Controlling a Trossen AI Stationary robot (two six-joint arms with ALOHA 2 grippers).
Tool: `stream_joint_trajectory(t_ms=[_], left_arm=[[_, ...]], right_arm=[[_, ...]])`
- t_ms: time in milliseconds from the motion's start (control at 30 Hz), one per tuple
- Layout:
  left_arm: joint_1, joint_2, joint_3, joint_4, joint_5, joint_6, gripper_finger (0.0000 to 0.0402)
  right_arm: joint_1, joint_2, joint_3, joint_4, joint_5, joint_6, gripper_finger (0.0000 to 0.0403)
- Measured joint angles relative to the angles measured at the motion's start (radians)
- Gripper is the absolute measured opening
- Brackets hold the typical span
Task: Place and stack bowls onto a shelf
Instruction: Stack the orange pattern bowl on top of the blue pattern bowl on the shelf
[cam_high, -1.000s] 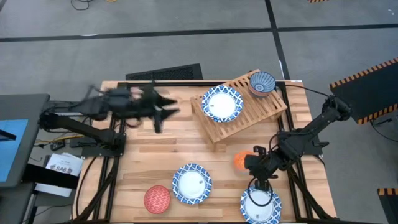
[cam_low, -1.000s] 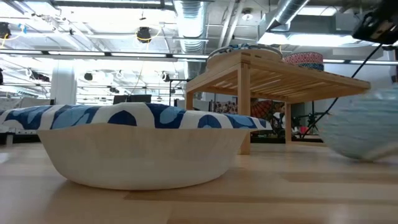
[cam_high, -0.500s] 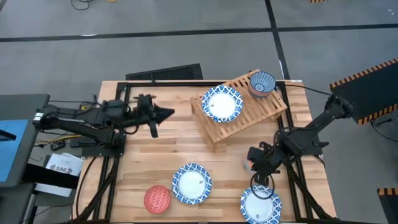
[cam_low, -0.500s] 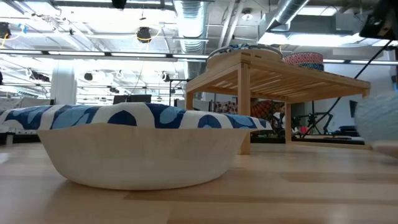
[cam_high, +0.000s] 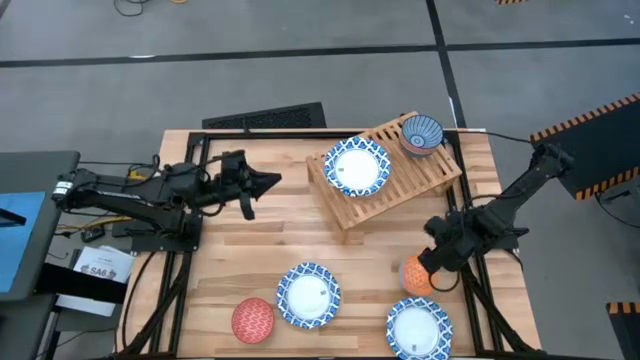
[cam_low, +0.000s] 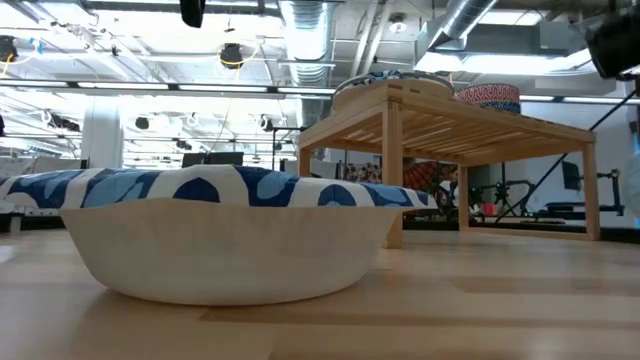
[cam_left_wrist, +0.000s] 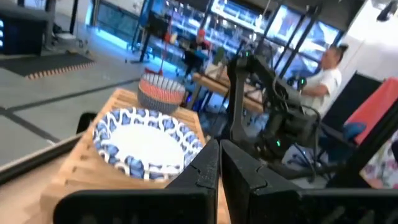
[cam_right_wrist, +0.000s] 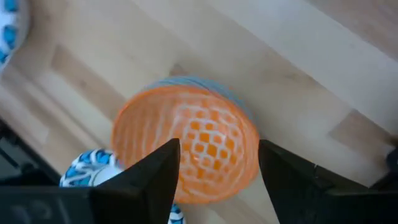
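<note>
The right end effector (cam_right_wrist: 214, 177) hangs spread wide over the small orange lattice-patterned ceramic bowl (cam_high: 416, 275), gripping nothing (that bowl sits on the wooden table (cam_high: 250, 250), just beside a blue-and-white rimmed shallow bowl (cam_high: 419, 329)). The left end effector (cam_high: 268, 181), fingers pressed together and empty, points toward the slatted wooden shelf (cam_high: 400, 185).
</note>
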Motion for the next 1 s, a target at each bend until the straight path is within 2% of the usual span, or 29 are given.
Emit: stream_joint_trajectory(t_ms=[167, 567, 867, 1000], left_arm=[[0.000, -0.002, 0.000, -0.002, 0.002, 0.018, 0.0000], [0.000, -0.001, 0.000, -0.020, -0.001, 0.041, 0.0000], [0.000, -0.001, 0.001, -0.021, -0.003, 0.053, 0.0000], [0.000, -0.001, 0.001, -0.020, -0.003, 0.053, 0.0000]], right_arm=[[0.011, -0.004, -0.044, 0.007, 0.000, 0.108, 0.0248], [0.010, 0.124, -0.070, 0.145, -0.034, 0.047, 0.0248], [0.009, 0.237, -0.070, 0.185, -0.063, 0.042, 0.0248], [0.007, 0.289, -0.071, 0.196, -0.063, 0.052, 0.0229]])
